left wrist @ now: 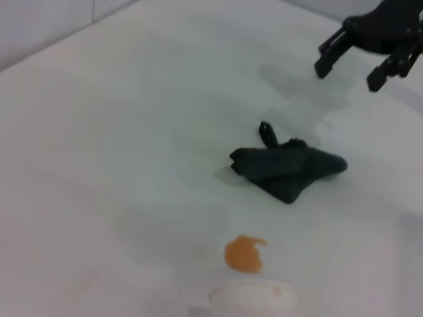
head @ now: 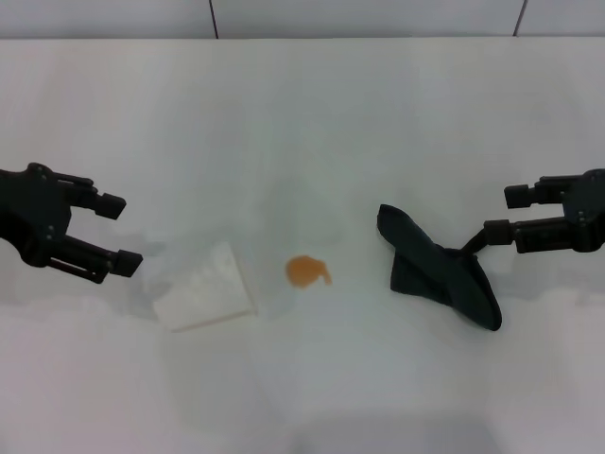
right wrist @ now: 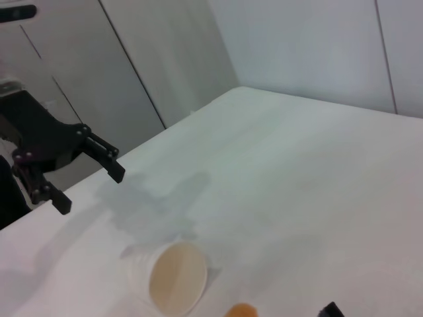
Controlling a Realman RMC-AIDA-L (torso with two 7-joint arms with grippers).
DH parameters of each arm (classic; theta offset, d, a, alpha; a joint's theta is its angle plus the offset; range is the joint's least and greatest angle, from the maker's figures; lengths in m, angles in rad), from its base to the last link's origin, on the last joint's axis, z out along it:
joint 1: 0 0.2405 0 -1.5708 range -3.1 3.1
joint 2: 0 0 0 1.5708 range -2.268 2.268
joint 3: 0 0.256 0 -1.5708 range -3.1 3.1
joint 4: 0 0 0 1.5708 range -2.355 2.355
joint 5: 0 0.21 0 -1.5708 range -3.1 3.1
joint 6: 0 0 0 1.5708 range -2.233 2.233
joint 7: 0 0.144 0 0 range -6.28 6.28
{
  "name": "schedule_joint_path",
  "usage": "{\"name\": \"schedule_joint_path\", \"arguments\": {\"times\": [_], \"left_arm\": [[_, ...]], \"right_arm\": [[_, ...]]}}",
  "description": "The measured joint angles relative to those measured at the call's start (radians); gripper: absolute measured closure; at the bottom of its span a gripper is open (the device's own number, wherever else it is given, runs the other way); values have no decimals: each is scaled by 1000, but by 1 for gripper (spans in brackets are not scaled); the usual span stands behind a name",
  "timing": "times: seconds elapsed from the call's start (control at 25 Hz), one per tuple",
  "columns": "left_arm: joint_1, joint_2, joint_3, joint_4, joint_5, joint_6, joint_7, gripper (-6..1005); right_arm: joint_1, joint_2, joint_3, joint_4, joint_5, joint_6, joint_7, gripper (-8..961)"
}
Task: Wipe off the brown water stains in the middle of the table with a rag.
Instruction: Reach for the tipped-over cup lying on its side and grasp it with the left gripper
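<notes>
1. The rag point(head: 439, 272) lies crumpled on the table point(head: 302, 123), just beside the right pincer point(head: 503, 212), whose jaws gape wide.
2. The brown water stains point(head: 307, 271) sit mid-table, left of the rag.
3. The left pincer point(head: 120, 232) hovers wide, well apart.

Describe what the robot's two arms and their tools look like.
Both are matte black. The left tool and right tool each end in two slim, straight fingers with blunt, squared tips on a blocky black body. No cables, markings or labels are visible.
</notes>
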Motion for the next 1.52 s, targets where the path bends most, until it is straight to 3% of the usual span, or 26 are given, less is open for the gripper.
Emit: {"name": "schedule_joint_path", "arguments": {"times": [0.44,0.8,1.04,1.52], "left_arm": [[-197,54,7,-124,189,28,-7,112],[-353,62,27,-241,312,49,-11,111],[-411,43,88,-287,372,55,-17,111],[-438,-8,130,-315,455,10,-9,111]], "right_arm": [[6,1,-13,25,30,23,9,187],[6,0,-26,21,39,31,21,187],[5,0,-34,20,39,30,20,188],[1,0,-59,19,40,32,13,188]]}}
